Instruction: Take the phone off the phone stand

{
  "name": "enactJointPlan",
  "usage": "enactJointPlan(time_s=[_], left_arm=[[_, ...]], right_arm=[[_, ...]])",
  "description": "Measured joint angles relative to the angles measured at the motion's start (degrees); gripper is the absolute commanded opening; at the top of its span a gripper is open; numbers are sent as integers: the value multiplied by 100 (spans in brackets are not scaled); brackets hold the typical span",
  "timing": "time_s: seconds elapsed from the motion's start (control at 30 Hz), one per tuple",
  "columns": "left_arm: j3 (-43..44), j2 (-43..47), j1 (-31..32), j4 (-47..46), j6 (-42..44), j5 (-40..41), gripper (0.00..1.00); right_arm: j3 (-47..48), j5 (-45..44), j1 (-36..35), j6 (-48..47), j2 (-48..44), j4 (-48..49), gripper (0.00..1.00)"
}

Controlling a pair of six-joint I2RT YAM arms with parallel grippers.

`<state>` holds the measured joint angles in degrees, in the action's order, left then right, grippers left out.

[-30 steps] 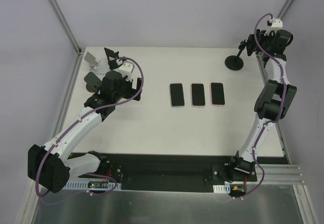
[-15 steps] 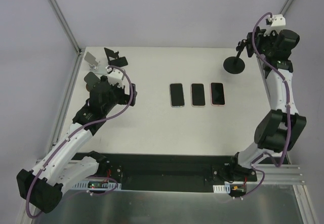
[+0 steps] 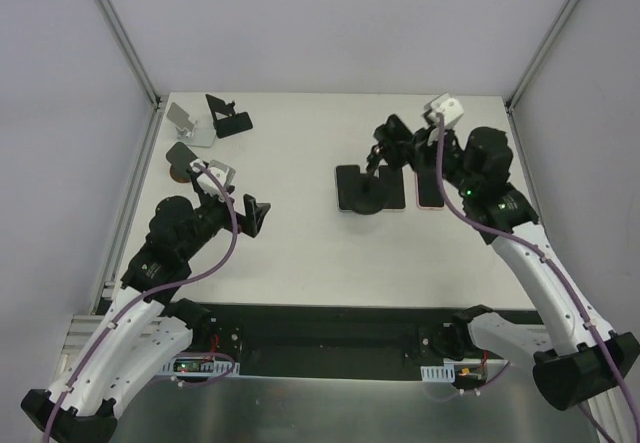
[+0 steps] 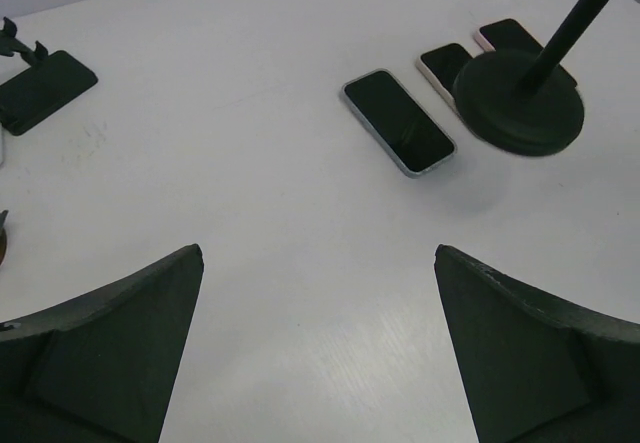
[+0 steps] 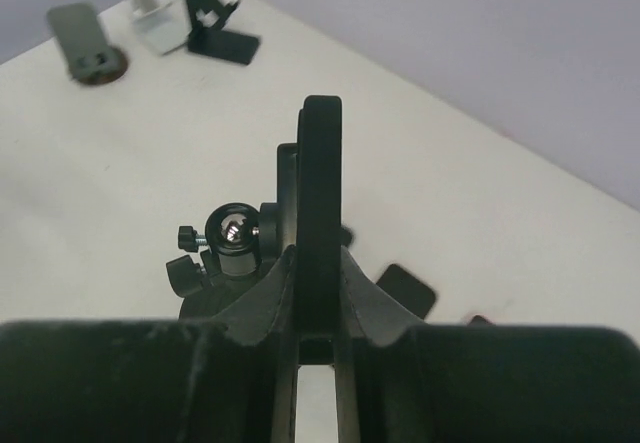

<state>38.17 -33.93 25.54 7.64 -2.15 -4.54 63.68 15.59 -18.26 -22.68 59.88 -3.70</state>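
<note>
Right wrist view: right gripper (image 5: 318, 259) clamped tight on the thin, round-edged black phone on the phone stand (image 5: 320, 163), with a shiny ball joint (image 5: 232, 231) beside it. Its disc base (image 4: 518, 103) sits over three flat glossy phones (image 4: 398, 121) on the matte white table (image 4: 250, 163). Left gripper (image 4: 318, 253) spread wide, holding nothing.

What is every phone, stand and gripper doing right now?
Left gripper, open, empty.
Right gripper, shut on the phone on the round-base stand.
Round-base stand, in the air, tilted, a phone on it.
Three phones, flat on the table, screens dark.
Black folding stand, empty.
White stand, empty.
Gray-plate stand, empty.
</note>
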Motion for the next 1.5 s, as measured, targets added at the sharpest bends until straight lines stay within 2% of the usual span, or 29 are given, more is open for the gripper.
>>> enactJointPlan(time_s=[0.2,0.4,0.7,0.87,1.1,1.3,1.5], left_arm=[[-173,354,0,179,-68,-702,99],[-293,197,2,236,-238,-1268,99],[-332,-476,420,232,-302,-1451,99],[-332,-822,828,101,-291,-1427,99],[-330,-1298,1322,-470,-251,-1222,99],[-330,-1823,1392,-1161,-203,-1139,99],[-330,-2168,1508,-1637,-109,-1137,92]], right_arm=[[-647,-577,-1762,33,-79,-249,1],[-1255,-1185,-2964,-35,-57,4,1],[-2079,-2197,-3703,-57,208,1425,1],[-2151,-2581,-3965,-52,315,1727,8],[-2149,-2706,-4085,133,302,1873,45],[-2063,-2782,-4094,286,136,1996,61],[-2006,-2911,-4098,372,-7,1891,71]])
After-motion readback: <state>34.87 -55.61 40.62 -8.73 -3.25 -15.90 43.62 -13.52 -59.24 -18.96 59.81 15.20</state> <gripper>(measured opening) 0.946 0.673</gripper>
